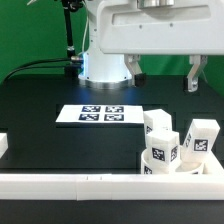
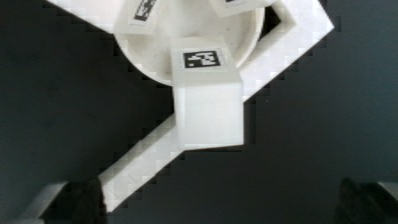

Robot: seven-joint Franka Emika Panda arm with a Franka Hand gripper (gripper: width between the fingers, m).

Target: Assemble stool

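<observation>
stool (image 1: 176,145) low by the rail — fingers (image 1: 196,75) above, apart

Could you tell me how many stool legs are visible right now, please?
3 white blocky tagged legs: two upright together on the round white seat ring, one at its right; others may be hidden.

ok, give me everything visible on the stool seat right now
The seat is a round white part, plastic by its look, near the front rail at the exterior view's right. Only its rim shows there. Tagged white legs stand from it, tilted at different angles. In the wrist view it is a round disc with one tagged leg lying over its edge. The claw is off it.
</observation>
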